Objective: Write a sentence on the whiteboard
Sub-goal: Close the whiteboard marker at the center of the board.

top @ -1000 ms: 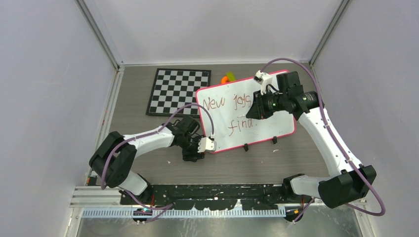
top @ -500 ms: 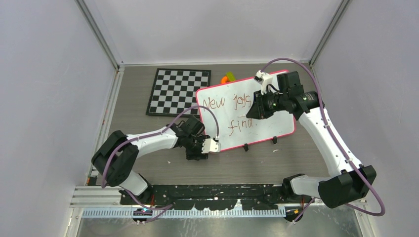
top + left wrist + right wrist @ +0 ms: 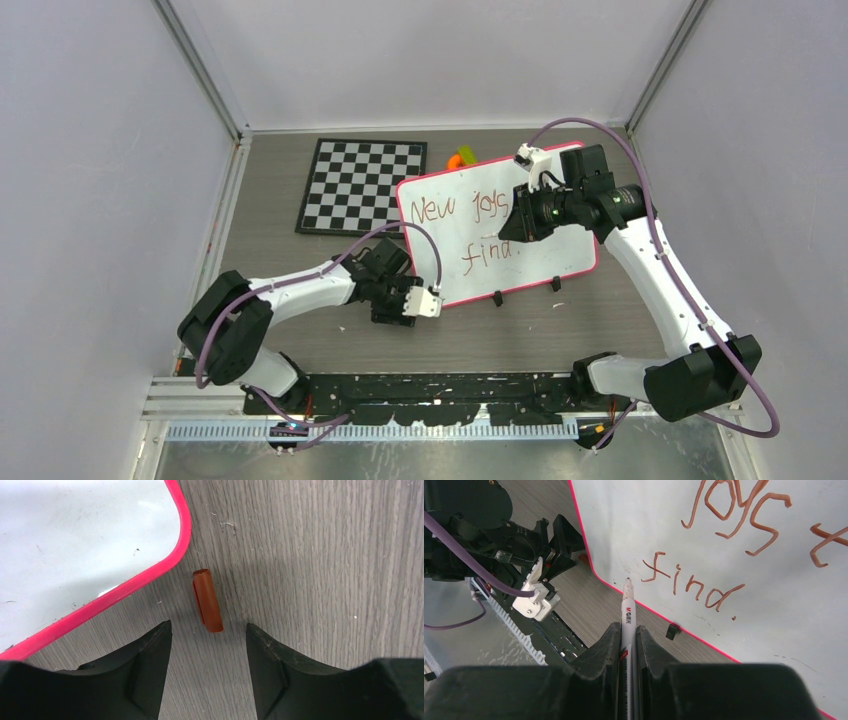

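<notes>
The whiteboard (image 3: 560, 250), white with a red-pink rim, lies tilted on the table at centre right. The sentence (image 3: 470, 212) on it, in reddish-brown handwriting, reads "New joys" above "find."; my right arm hides part of it. My right gripper (image 3: 515, 222) hovers above the board, shut on a white marker (image 3: 628, 605) whose tip points at the board's near-left part (image 3: 774, 595), left of "find." (image 3: 726, 595). My left gripper (image 3: 208, 625) is open over a red-brown marker cap (image 3: 207, 600) lying on the table beside the board's corner (image 3: 75, 540). In the top view my left gripper (image 3: 392, 312) is at that corner.
A black-and-white checkerboard (image 3: 362, 185) lies at the back left. A small orange and green object (image 3: 461, 158) sits behind the board. Two black clips (image 3: 497, 297) (image 3: 556, 285) are on the board's near edge. Grey walls close in both sides.
My left gripper has shifted slightly right and toward the near edge beside the board's corner. The right arm and marker have not moved.
</notes>
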Robot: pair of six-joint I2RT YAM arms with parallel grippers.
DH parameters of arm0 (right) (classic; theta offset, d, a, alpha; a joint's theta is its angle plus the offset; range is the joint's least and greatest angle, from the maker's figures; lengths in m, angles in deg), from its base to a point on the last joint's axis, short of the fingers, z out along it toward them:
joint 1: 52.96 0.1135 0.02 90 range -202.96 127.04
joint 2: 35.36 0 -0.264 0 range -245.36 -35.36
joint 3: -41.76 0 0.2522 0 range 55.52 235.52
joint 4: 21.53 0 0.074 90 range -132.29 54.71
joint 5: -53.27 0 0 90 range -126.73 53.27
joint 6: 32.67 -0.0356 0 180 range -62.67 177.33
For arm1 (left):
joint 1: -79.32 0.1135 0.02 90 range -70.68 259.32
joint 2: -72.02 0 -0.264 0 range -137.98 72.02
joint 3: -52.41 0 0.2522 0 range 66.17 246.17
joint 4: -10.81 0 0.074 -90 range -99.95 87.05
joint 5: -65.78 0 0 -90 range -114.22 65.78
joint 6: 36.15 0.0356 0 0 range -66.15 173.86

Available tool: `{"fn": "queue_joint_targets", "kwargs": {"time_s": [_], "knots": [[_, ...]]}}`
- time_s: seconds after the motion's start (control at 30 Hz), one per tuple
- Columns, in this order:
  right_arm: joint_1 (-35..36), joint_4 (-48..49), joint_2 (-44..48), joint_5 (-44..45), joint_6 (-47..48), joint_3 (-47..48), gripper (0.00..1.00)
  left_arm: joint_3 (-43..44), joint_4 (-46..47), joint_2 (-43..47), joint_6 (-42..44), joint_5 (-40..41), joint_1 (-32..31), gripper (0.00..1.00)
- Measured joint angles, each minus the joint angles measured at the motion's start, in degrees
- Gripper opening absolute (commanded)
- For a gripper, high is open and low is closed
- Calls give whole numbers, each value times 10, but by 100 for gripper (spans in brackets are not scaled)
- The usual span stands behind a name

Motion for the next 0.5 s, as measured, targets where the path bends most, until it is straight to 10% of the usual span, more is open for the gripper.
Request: {"fn": "queue_joint_targets", "kwargs": {"time_s": [0.5], "knots": [[0,0,9,0,2,-2,0,39,-24,-40,-6,-15,-23,34]]}}
